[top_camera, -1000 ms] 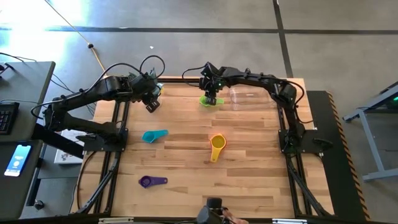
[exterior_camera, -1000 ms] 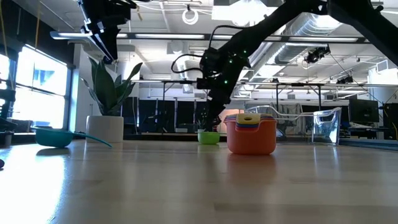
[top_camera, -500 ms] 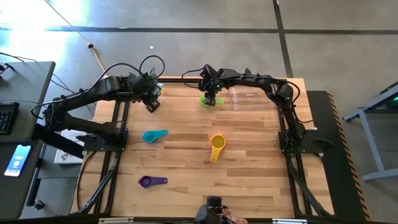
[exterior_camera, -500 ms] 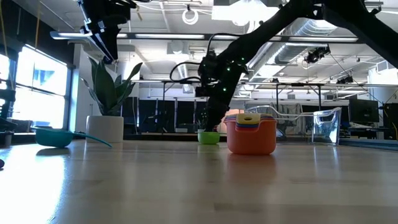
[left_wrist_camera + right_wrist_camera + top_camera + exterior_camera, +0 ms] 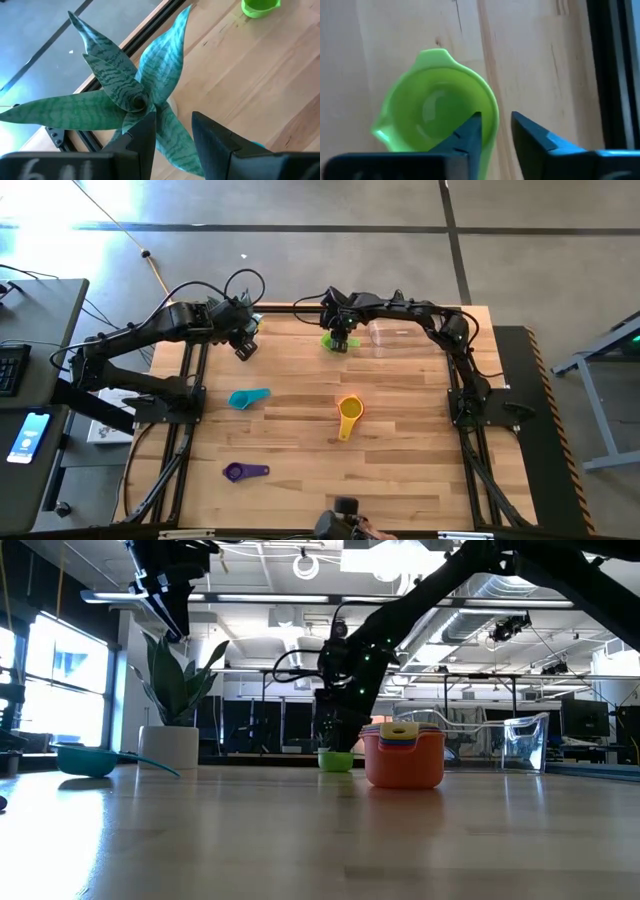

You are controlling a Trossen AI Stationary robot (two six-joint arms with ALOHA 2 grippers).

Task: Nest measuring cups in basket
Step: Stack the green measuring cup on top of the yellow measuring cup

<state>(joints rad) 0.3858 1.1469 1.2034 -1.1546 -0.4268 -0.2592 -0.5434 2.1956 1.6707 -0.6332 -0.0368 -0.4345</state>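
A green measuring cup point(image 5: 331, 341) sits upright on its base near the table's far edge, just left of the clear basket point(image 5: 401, 338). My right gripper point(image 5: 496, 117) is open and low over the cup, pointing down. One finger point(image 5: 471, 131) is inside the bowl and the other point(image 5: 532, 134) outside, astride the rim point(image 5: 493, 111) with a gap showing. An orange cup with smaller cups nested inside point(image 5: 403, 755) stands mid-table. A teal cup point(image 5: 248, 398) and a purple cup point(image 5: 245, 472) lie apart on the left half. My left gripper point(image 5: 174, 117) waits open above a plant.
A leafy plant point(image 5: 134, 100) in a white pot point(image 5: 170, 745) stands at the far left of the table, under my left gripper point(image 5: 243, 348). The basket point(image 5: 524, 744) is close on the right of the green cup point(image 5: 335, 760). Bare wood lies between the cups.
My right gripper has come down onto the green cup, from a little above it until its fingertips are at rim height. The green cup has stayed where it was. The left arm has kept still.
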